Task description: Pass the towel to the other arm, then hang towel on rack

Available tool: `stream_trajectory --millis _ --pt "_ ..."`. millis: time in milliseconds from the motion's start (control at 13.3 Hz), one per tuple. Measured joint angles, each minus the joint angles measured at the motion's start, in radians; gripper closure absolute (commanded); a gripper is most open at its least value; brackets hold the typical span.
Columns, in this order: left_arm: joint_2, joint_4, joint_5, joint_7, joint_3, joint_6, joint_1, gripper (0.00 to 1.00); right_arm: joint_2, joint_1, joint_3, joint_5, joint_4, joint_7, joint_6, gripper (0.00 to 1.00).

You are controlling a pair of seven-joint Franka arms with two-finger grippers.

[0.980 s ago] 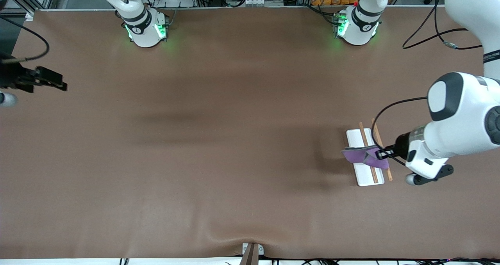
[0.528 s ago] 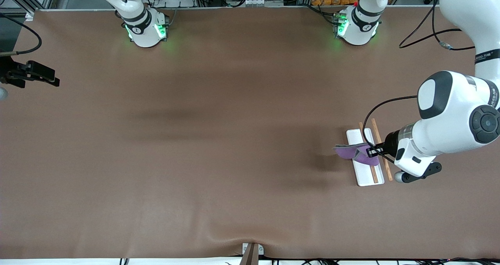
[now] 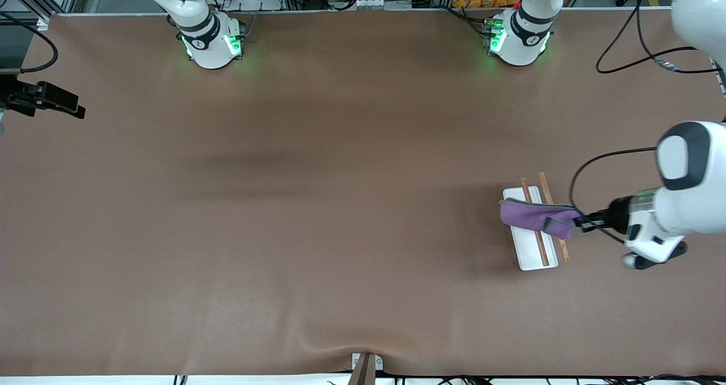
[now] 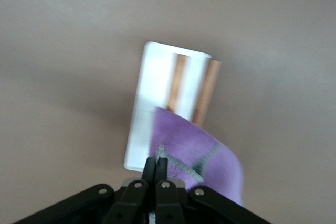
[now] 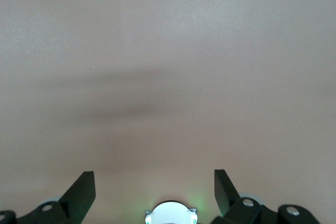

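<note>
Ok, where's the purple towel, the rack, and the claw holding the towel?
towel [image 3: 530, 215], front view, the middle of the cloth draped across the rods.
rack [image 3: 526, 258], front view, the bare white base plate.
left gripper [image 4: 156, 167], left wrist view, the fingertips pinching the towel's edge.

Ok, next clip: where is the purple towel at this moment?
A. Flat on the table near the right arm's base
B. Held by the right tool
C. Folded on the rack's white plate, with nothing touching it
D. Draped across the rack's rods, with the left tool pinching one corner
D: the towel lies over the rods of the rack, and the left tool is shut on its corner.
</note>
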Motion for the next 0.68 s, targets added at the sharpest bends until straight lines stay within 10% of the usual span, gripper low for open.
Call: stream_trajectory --millis 528,679 --pt "0.020 -0.001 0.000 0.084 -0.007 0.000 0.038 0.97 -0.005 0.003 -0.026 0.027 0.000 -0.007 0.009 0.00" --pt "0.023 -0.001 0.000 0.084 -0.008 0.000 0.038 0.49 -0.007 0.005 -0.026 0.027 0.002 -0.008 0.051 0.00"
